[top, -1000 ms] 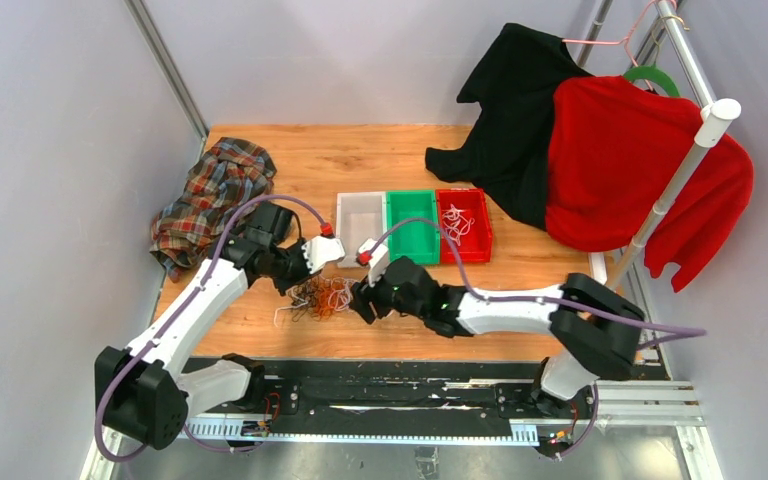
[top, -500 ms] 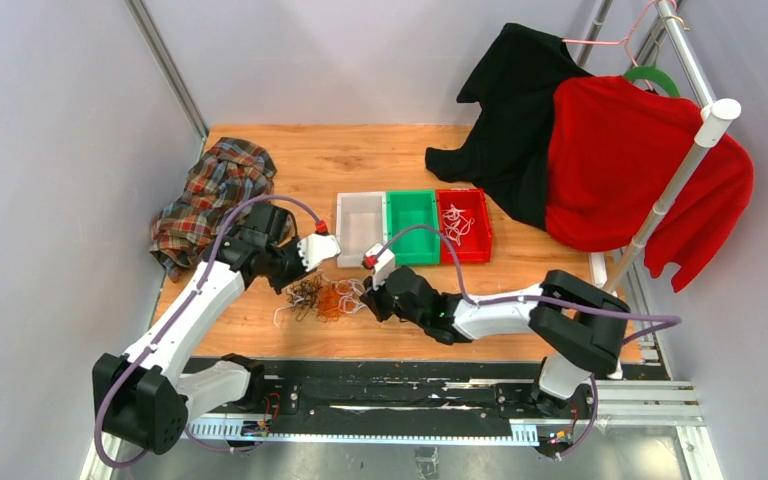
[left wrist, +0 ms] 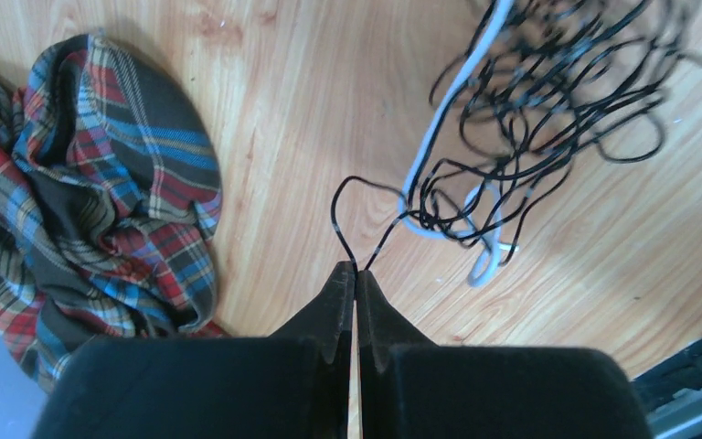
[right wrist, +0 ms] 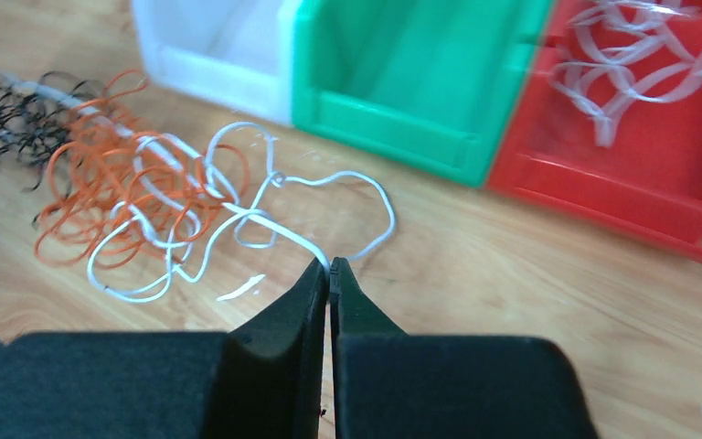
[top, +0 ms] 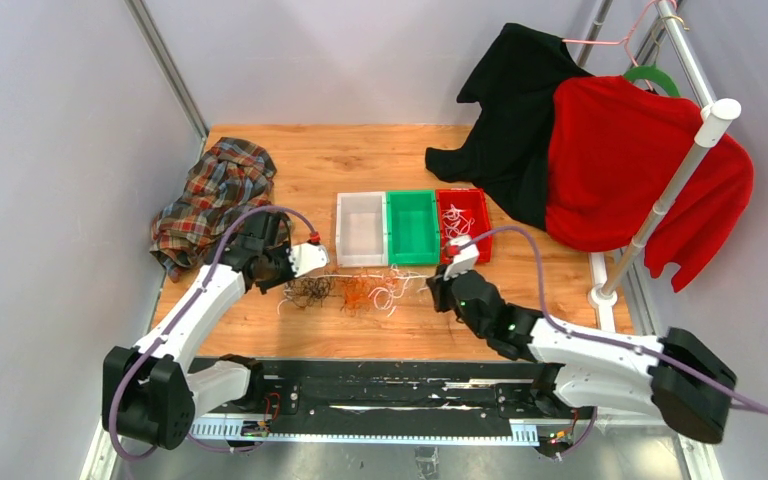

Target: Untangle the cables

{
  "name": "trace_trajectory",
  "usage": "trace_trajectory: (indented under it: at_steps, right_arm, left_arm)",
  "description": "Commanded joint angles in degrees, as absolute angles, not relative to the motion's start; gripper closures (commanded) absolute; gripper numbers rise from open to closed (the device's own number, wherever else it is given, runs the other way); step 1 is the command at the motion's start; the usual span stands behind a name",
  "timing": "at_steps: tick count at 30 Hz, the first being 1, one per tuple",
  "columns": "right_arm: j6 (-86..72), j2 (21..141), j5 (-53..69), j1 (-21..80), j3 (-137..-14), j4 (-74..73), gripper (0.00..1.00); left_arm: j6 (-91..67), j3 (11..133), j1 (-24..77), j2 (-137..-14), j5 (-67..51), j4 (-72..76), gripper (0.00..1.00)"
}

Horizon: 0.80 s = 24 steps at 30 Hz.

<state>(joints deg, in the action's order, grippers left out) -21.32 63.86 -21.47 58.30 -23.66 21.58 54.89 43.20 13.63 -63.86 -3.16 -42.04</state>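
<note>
Wooden surface [top: 360,160]: cables [top: 355,292] lie strung out toward its near edge. The left fingers [left wrist: 329,306] are clamped on a black cable [left wrist: 333,215], the right fingers [right wrist: 303,297] on a white cable [right wrist: 283,240]. Step in hand: pulling the tangle apart. Next, the white cable probably needs drawing clear of the orange cable [right wrist: 101,183].

The cables [top: 355,292] lie on the near surface [top: 360,160] just before a row of three bins [top: 412,262], a crumpled cloth [top: 212,192] to the left, hanging clothes [top: 620,160] at the far right.

No readable text or labels
</note>
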Motion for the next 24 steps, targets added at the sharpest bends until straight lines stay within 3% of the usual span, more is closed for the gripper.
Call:
trace_trajectory:
  at_steps: [1, 11, 24]
  right_arm:
    - [-25.88, 53.98, -35.01, 54.59, -22.52, 7.56, 0.99]
    - [-22.41, 34.29, -38.53, 36.23, -29.99, -9.89, 0.99]
    - [-14.64, 30.85, -38.52, 27.15, -42.25, -11.78, 0.99]
  left_arm:
    - [60.56, 42.54, 10.81, -62.19, 1.29, -39.91, 0.99]
    - [75.18, 29.66, 8.61, -59.73, 10.82, -32.85, 0.99]
    - [82.67, 22.32, 4.69, -59.22, 14.02, -26.70, 0.99]
